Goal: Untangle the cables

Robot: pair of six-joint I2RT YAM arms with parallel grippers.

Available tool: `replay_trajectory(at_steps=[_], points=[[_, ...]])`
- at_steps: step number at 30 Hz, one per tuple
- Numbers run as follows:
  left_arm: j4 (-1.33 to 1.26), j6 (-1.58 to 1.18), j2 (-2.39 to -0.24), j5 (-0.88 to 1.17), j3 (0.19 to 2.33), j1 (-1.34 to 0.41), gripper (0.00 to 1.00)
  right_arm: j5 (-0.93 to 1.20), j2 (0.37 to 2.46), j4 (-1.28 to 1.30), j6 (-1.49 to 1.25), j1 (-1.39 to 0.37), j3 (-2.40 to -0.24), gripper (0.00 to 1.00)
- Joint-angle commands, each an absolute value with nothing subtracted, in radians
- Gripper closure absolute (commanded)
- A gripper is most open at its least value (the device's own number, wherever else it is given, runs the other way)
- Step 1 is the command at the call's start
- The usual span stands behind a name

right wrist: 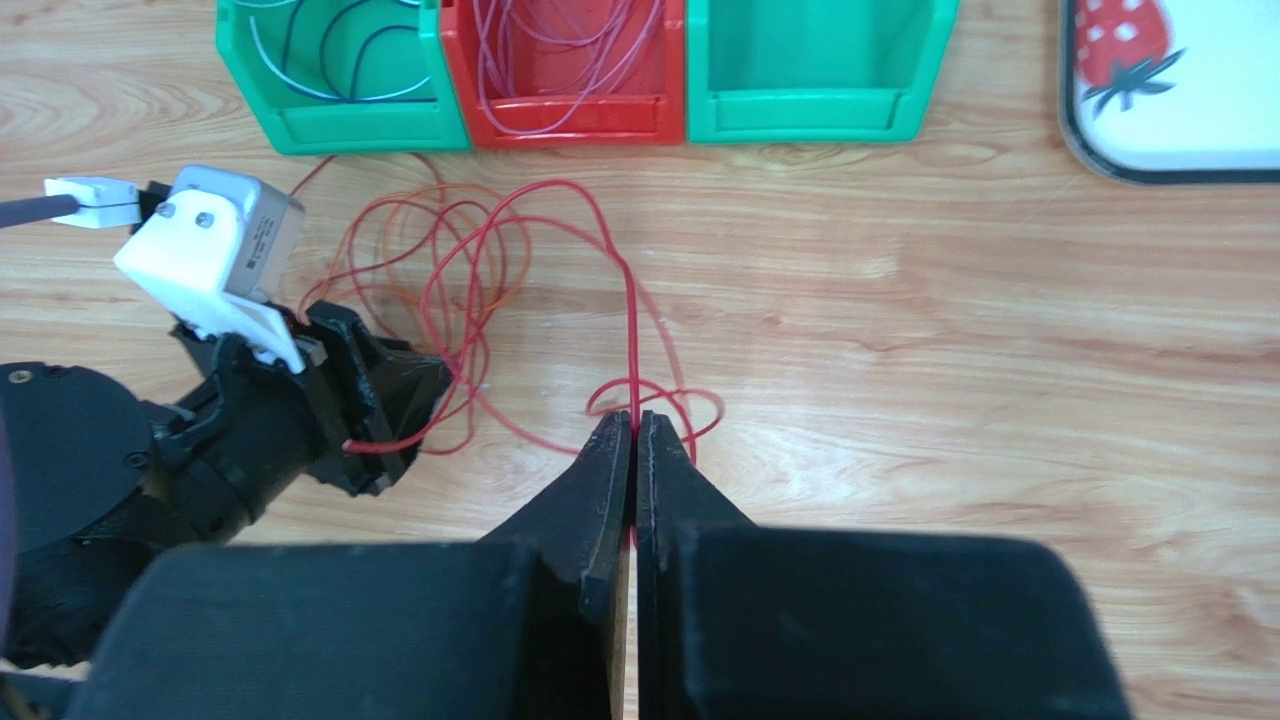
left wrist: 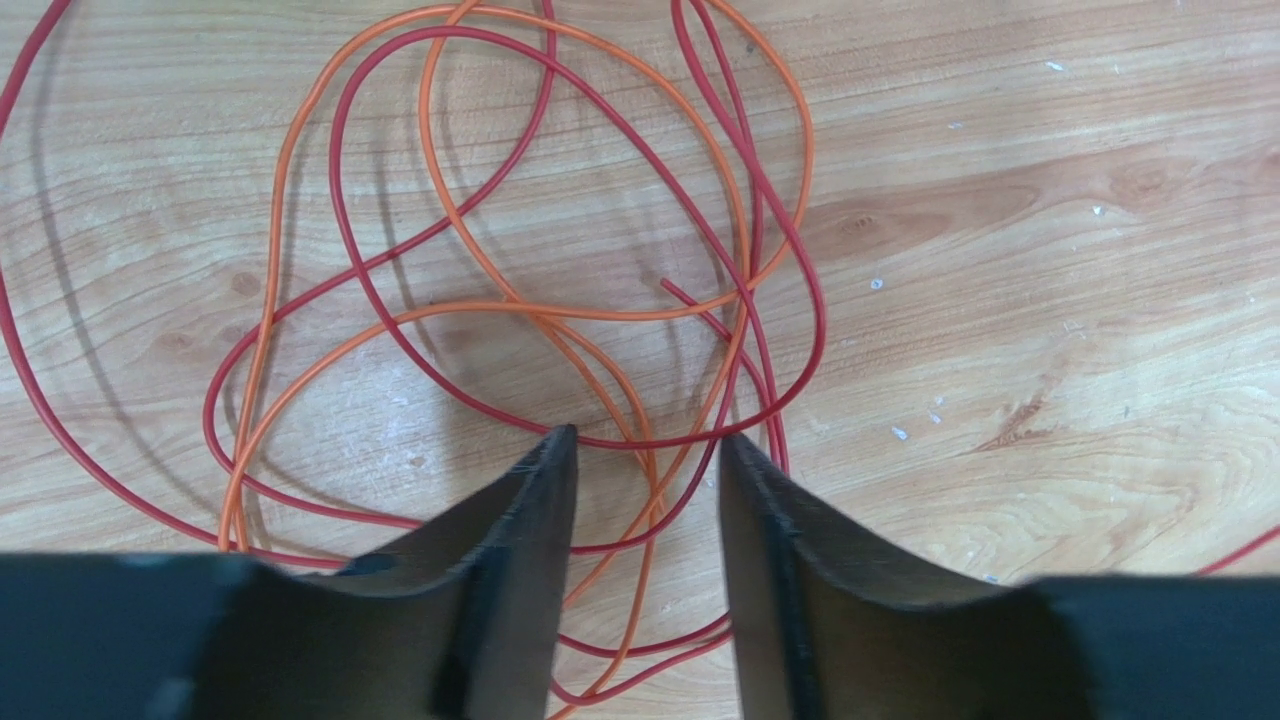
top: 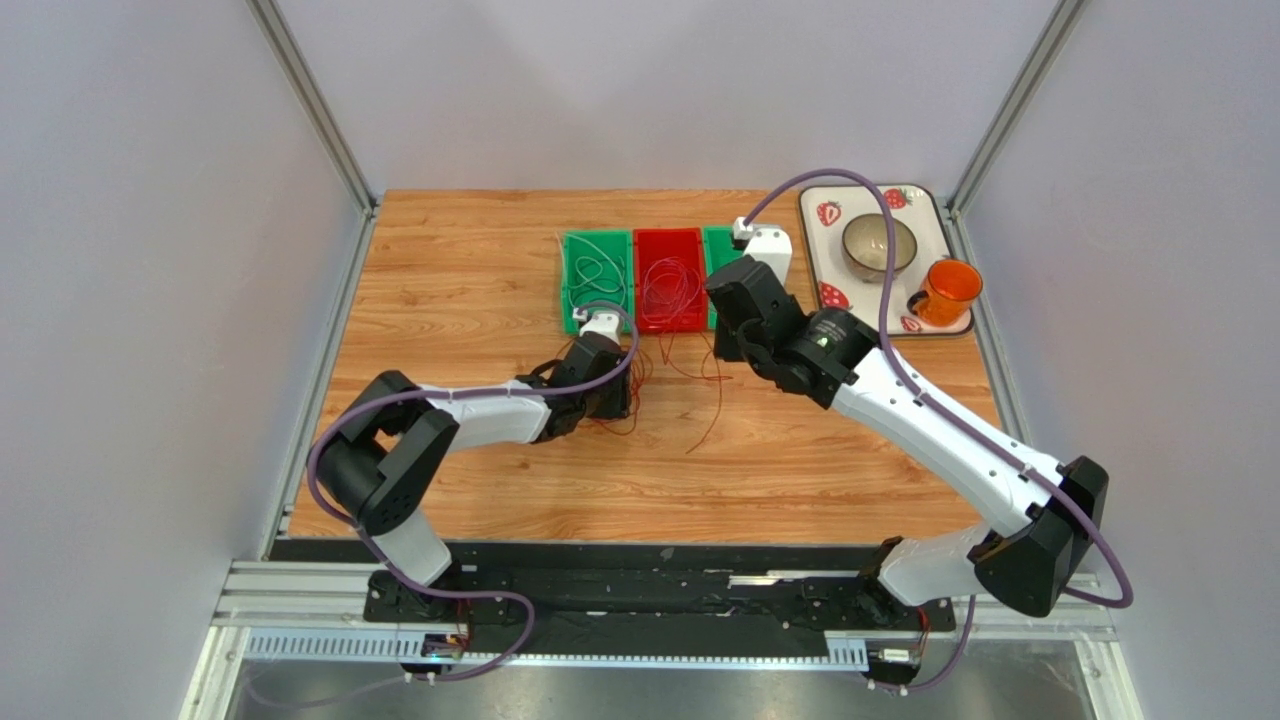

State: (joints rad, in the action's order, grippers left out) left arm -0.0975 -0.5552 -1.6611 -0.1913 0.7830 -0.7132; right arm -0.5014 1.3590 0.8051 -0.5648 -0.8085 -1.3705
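Thin red and orange cables lie tangled in loose loops on the wooden table, between the two grippers in the top view. My left gripper is open and low over the tangle, with several strands running between its fingers. It also shows in the top view and in the right wrist view. My right gripper is shut on a red cable that rises from its tips and arches left to the tangle. It sits right of the tangle in the top view.
Three bins stand in a row at the back: a green one with white and dark wires, a red one with pale red wires, and an empty green one. A tray with a bowl and an orange cup is at the back right.
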Motion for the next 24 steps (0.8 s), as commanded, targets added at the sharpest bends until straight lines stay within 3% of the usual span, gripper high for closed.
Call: replay_trajectory(at_steps=[1, 13, 24], points=[[-0.074, -0.569, -1.646, -0.187, 0.781, -0.716, 0.46, -0.607, 1.336, 0.799, -0.448, -0.81, -1.454, 1.0], [-0.136, -0.558, -1.629, -0.163, 0.739, -0.716, 0.34, -0.782, 1.397, 0.658, -0.186, -0.772, -1.615, 1.0], [-0.181, -0.552, -1.614, -0.156, 0.707, -0.718, 0.35, -0.66, 1.521, 0.35, -0.055, -0.606, -1.618, 1.0]])
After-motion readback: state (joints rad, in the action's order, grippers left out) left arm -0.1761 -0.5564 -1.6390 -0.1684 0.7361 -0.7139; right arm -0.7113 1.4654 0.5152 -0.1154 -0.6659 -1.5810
